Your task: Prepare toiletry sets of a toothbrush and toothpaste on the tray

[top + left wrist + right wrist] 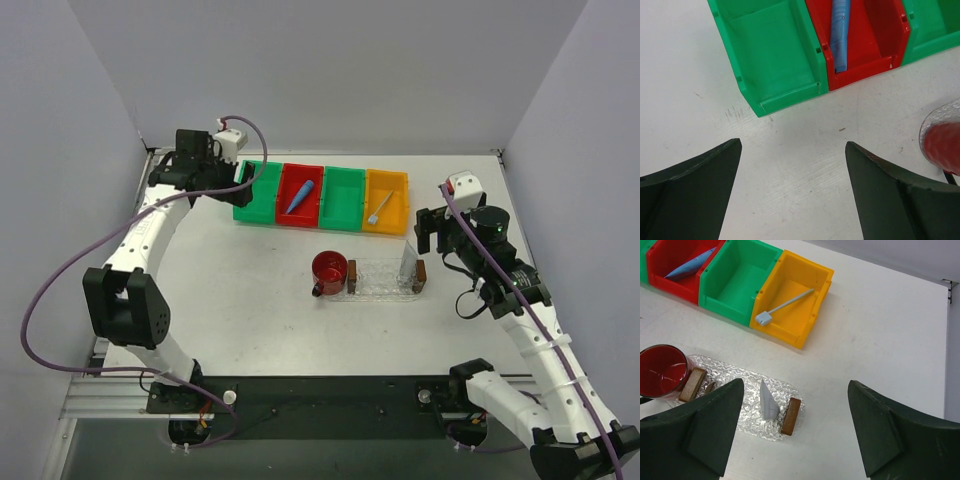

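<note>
A slim pale toothbrush lies in the orange bin. The bright blue toothpaste tube lies in the red bin. A pale toothpaste tube stands upright on the clear tray, beside its right wooden block. My left gripper hangs open over bare table in front of the leftmost green bin. To the right of the tray, my right gripper is open and holds nothing.
A red cup stands against the tray's left end. The tray is bubbly and clear. A second green bin sits between the red and orange ones. Grey walls close in the table on three sides.
</note>
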### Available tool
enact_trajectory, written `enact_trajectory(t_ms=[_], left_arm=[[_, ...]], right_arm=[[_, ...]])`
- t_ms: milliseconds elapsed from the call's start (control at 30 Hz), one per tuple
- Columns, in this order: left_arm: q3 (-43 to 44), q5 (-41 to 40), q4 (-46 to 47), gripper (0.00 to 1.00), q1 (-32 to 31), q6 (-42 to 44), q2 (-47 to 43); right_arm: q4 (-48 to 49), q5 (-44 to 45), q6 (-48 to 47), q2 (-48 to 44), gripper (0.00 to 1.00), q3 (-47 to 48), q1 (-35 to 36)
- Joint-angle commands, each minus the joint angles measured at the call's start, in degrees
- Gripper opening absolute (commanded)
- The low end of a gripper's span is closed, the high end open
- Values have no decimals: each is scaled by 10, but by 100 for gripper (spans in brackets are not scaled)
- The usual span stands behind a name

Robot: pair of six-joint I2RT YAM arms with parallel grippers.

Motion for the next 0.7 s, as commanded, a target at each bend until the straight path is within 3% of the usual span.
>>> enact_trajectory(t_ms=[0,200,667], left_arm=[[50,-3,37,96,-8,14,40],[116,16,16,95,-15,6,113],[186,-11,95,87,-86,10,198]], right_arm=[[32,20,-9,-8,79,-9,-10],[33,8,-9,-15,79,-16,-26],[32,0,-15,10,79,-18,-42]])
